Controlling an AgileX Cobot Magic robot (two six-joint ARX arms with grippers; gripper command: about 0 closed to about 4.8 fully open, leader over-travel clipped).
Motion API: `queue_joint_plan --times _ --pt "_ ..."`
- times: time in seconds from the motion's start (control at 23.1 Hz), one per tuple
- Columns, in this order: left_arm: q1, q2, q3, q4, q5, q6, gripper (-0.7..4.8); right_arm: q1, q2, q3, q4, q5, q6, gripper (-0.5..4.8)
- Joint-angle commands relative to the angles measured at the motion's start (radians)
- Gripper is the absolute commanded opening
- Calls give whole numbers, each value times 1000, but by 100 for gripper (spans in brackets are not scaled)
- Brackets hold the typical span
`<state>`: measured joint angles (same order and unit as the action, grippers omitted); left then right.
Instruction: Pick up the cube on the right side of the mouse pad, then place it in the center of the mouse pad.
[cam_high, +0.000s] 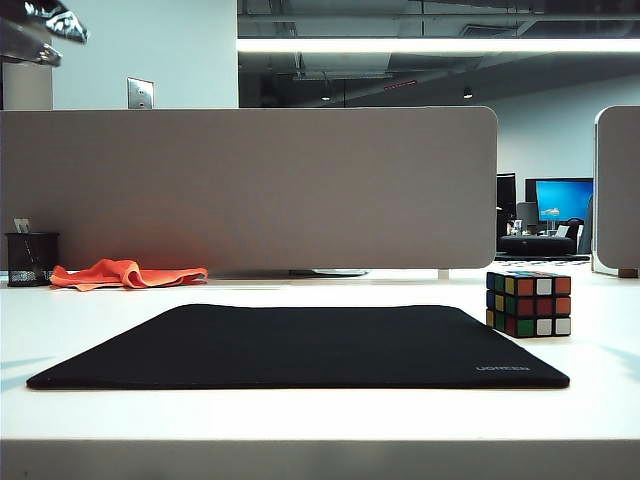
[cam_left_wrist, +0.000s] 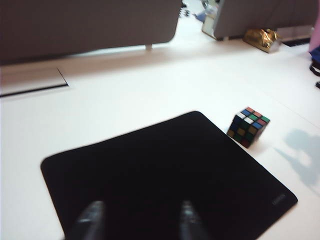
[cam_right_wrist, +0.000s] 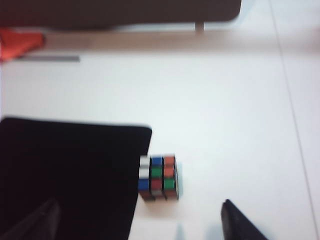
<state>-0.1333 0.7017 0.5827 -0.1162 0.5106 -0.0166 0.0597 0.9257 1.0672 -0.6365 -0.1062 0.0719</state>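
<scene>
cube (cam_high: 529, 303) upright, just right of black mouse pad (cam_high: 300, 348)

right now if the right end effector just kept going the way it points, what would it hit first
Probably the cube. In the right wrist view it sits ahead of the open right end effector, between its two fingers and just off the mouse pad edge, with only bare table before it. Depth is unclear, so it might meet the table first.

Left gripper (cam_left_wrist: 137, 222) — two dark grey fingers spread apart, nothing between them. Right gripper (cam_right_wrist: 142, 220) — black fingers set wide, hovering, nothing held.
</scene>
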Motion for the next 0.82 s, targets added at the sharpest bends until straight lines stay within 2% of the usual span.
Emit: queue_joint_plan --times 0.04,0.13,0.3,0.56,0.69,0.82 --pt "1 6 5 17 14 3 188 3 67 27 -29 -1 -6 479" --pt "1 6 6 21 14 7 191 12 111 34 -38 0 -29 479" --pt "1 6 7 21 14 9 247 43 194 37 -48 -1 -33 479" --pt "1 6 7 21 14 9 247 107 363 51 -25 7 -59 479" --pt "1 6 7 21 27 9 247 125 491 96 10 88 -58 479" --pt "1 9 7 21 43 7 247 125 578 144 2 115 -49 479"
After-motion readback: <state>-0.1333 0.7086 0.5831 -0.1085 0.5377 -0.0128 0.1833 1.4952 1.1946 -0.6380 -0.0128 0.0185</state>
